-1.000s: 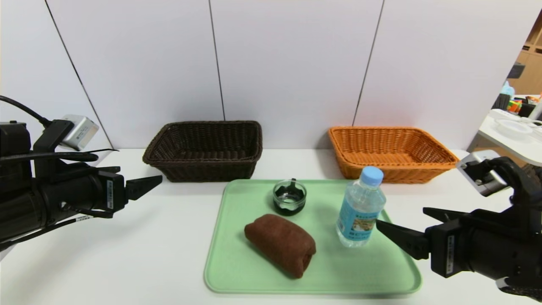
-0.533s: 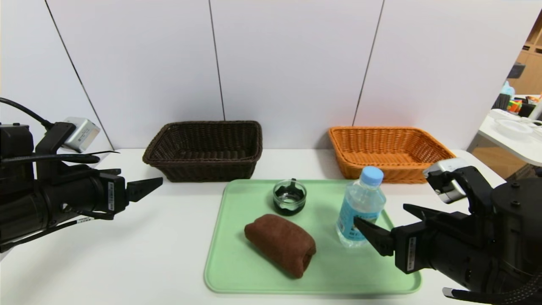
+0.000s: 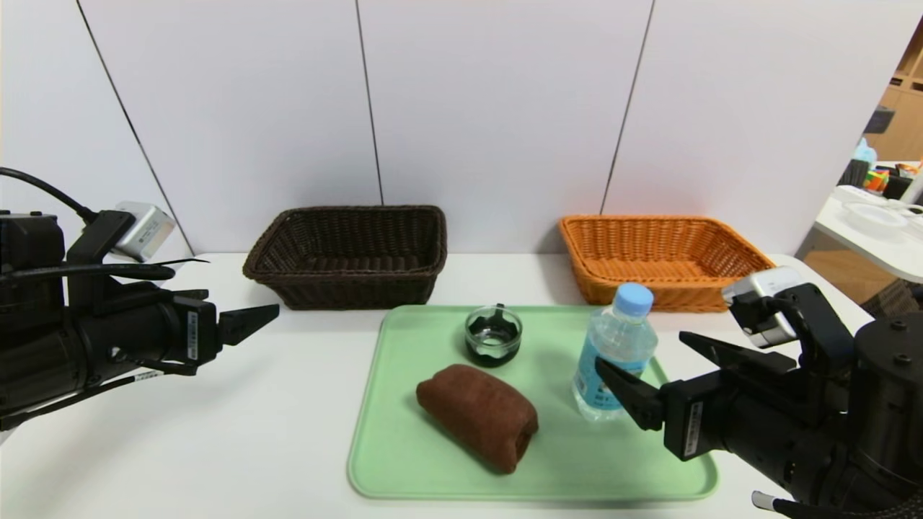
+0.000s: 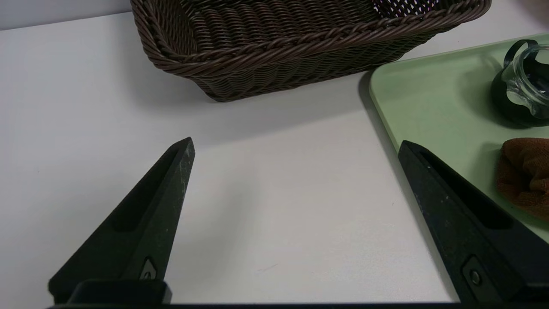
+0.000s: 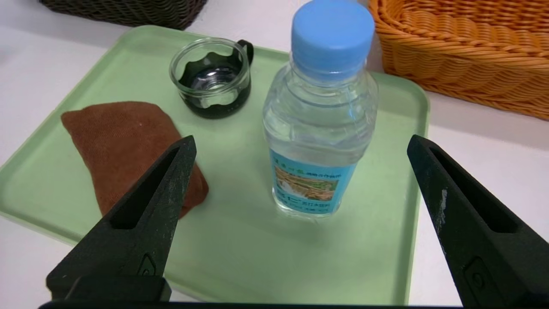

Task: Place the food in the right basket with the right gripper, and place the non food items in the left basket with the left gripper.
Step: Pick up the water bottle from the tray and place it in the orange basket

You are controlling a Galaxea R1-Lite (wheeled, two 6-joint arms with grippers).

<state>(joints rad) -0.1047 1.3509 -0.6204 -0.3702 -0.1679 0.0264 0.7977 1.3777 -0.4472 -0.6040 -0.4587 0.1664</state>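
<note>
Clear plastic water bottle with blue cap (image 3: pixel 615 351) upright on pale green plastic tray (image 3: pixel 404 461), near orange woven basket (image 3: pixel 667 258). Right pincer (image 3: pixel 645 364) spread wide, just beside it, empty. Judged full, weighty, slick, slightly yielding; best gripped at labelled mid-body. Left pincer (image 3: pixel 249 321) wide apart, parked over white surface (image 3: pixel 216 432).

Pale green rectangular plastic tray (image 3: pixel 404 461) on a white table (image 3: pixel 216 432). On the tray: rust-brown folded terry towel (image 3: pixel 478 416), clear plastic water bottle (image 3: pixel 614 353) with light blue cap and blue label carrying a small tan picture, clear glass cup (image 3: pixel 493 335) in a black holder. Behind the tray: dark brown woven wicker basket (image 3: pixel 350 254) and orange woven wicker basket (image 3: pixel 663 259). Both grippers' fingers matte black.
</note>
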